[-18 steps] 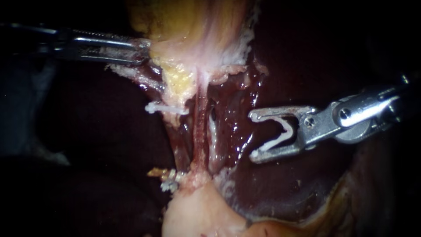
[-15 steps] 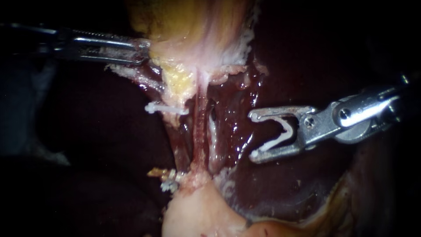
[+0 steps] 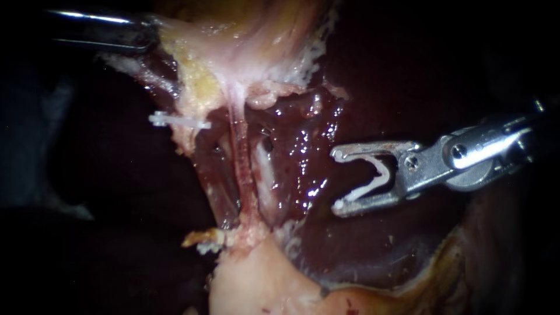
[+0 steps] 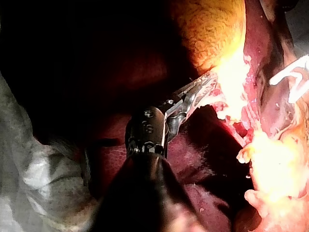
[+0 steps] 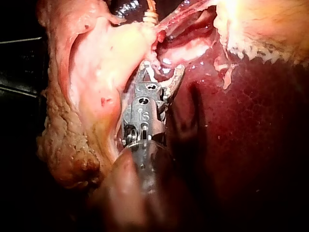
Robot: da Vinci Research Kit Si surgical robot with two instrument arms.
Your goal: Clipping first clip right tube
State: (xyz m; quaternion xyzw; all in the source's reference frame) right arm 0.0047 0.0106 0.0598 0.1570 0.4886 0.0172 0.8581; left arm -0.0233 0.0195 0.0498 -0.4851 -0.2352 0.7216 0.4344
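My right instrument (image 3: 335,179) hangs over the liver (image 3: 379,251), right of the tubes and touching none. Its jaws stand wide apart with a white open clip (image 3: 376,175) seated between them, touching both. A thin red tube (image 3: 242,169) runs down from the gallbladder (image 3: 251,41), with a darker tube (image 3: 214,186) to its left and a pale strand (image 3: 265,181) to its right. My left instrument (image 3: 153,36) is shut on the gallbladder's edge at the upper left; its grip also shows in the left wrist view (image 4: 205,89).
A white clip (image 3: 178,121) sits across the tissue left of the tubes, and another clip (image 3: 204,240) lies at their lower end. Pale fatty tissue (image 3: 251,280) fills the lower middle. In the right wrist view my right instrument (image 5: 160,71) faces glistening tissue.
My left instrument has pulled the gallbladder up and to the left, drawing the tubes and the upper white clip with it. My right instrument has stayed where it was.
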